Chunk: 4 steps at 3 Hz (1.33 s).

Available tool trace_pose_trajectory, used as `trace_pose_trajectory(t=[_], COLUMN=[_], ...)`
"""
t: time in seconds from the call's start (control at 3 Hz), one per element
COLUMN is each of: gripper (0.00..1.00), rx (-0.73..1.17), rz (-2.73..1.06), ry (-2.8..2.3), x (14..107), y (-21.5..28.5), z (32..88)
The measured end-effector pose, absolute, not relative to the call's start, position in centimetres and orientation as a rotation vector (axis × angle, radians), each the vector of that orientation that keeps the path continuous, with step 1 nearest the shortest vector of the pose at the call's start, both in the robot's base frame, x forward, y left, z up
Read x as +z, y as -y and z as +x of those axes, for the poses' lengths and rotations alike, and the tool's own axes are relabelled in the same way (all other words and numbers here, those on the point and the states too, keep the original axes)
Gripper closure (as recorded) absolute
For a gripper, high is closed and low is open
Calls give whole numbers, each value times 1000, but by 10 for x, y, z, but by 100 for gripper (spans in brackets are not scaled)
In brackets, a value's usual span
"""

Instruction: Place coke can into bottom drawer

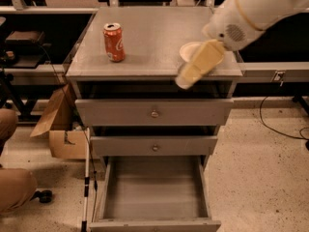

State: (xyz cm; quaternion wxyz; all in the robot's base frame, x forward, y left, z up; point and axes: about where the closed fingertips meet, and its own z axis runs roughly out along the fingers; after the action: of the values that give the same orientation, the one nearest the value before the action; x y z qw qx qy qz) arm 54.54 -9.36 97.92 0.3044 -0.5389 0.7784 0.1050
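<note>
The coke can (pixel 114 42), red-orange with white script and a silver top, stands upright on the left part of the grey cabinet top (pixel 149 33). The bottom drawer (pixel 154 190) is pulled open and shows only a bare grey floor. My arm, white and cream, reaches in from the upper right. Its gripper end (pixel 186 76) hangs over the front right edge of the cabinet top, well to the right of the can and holding nothing that I can see. It partly covers a white bowl (pixel 189 51).
The two upper drawers (pixel 154 112) with round knobs are shut. A cardboard box (pixel 60 129) lies on the floor to the left. A person's knees (pixel 12 187) are at the far left. A thin white rod (pixel 87 178) stands beside the open drawer.
</note>
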Motion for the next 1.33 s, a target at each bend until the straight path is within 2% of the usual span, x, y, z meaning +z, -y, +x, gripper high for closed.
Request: trace_pose_trajectory(t=[0.33,1.0,1.33], gripper=[0,0,0], rx=[439,464,526], rz=[-1206,-1121,-1002], ry=[-2036,-2054,-2025], x=[981,969,951], y=[62,49,20], z=[593,608,641])
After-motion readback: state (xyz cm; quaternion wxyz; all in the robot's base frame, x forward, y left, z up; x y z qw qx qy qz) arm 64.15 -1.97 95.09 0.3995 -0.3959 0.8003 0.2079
